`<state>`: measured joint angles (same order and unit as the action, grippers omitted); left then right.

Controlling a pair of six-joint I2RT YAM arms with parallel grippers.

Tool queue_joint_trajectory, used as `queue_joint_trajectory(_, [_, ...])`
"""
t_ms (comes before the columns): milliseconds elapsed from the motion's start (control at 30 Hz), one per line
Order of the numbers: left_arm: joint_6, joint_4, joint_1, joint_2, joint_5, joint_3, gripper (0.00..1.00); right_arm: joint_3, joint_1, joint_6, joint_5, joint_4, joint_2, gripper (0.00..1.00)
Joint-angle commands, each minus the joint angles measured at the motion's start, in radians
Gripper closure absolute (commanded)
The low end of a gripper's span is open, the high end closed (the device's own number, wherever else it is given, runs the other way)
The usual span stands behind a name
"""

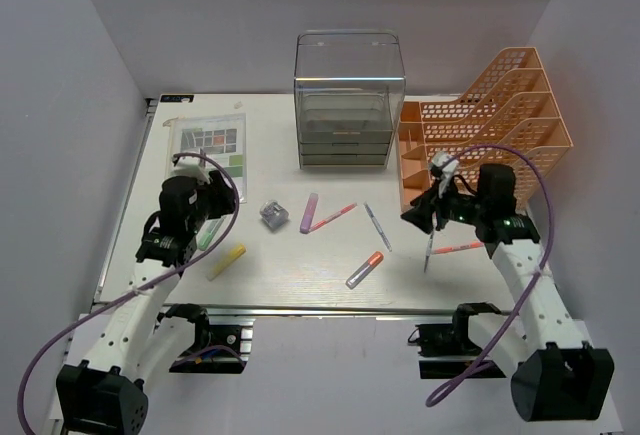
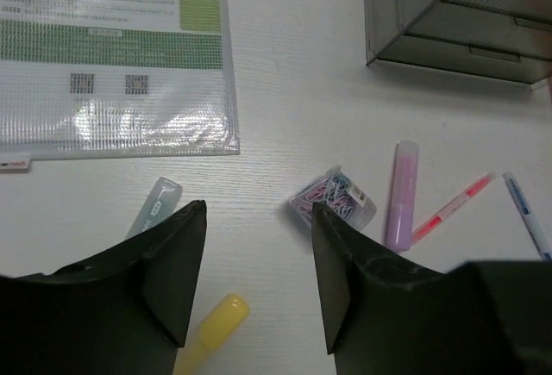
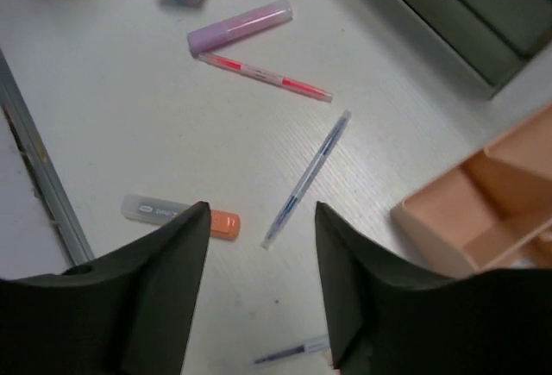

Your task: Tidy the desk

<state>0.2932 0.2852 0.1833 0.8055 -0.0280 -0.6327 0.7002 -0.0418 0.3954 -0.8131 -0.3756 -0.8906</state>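
From above, can see the whole white counter (image 1: 290,270) stretching out before both arms, drawer box (image 1: 348,105) and orange rack (image 1: 490,115) at the back. Only from the left wrist can make out coloured clips inside the small tub (image 2: 335,198). Left end effector (image 2: 257,213) partway open, holding nothing. Right end effector (image 3: 261,211) likewise, above a blue pen (image 3: 308,177).

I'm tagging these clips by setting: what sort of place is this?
Likely a staged office workspace: a white desk strewn with pens and a purple highlighter, a clear drawer box and an orange tray rack at the back.
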Motion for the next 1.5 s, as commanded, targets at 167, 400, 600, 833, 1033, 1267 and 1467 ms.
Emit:
queue_joint_trajectory(167, [0.057,0.077,-0.019,0.174,-0.066,-0.189,0.27,0.369,-0.352,-0.003,0.216,-0.012,-0.313,0.11])
queue_joint_trajectory(400, [0.047,0.132,-0.131,0.336,-0.089,-0.343,0.23,0.735,-0.751,-0.018,0.627,-0.008,-0.72,0.11])
queue_joint_trajectory(600, [0.09,0.108,-0.353,0.514,0.025,-0.436,0.31,1.14,-0.861,-0.062,0.765,0.024,-1.059,0.24])
queue_joint_trajectory(833, [0.08,0.062,-0.461,0.701,0.128,-0.536,0.49,1.467,-0.915,-0.271,0.85,0.156,-1.37,0.44])
queue_joint_trajectory(1033, [0.05,0.04,-0.509,0.876,0.186,-0.624,0.4,1.529,-0.931,-0.386,0.775,0.311,-1.502,0.36])
queue_joint_trajectory(1267, [0.047,0.026,-0.558,1.009,0.188,-0.716,0.4,1.545,-0.911,-0.474,0.804,0.492,-1.599,0.36])
queue_joint_trajectory(1467, [0.009,0.032,-0.567,1.095,0.195,-0.769,0.36,1.627,-0.899,-0.57,0.784,0.529,-1.714,0.23])
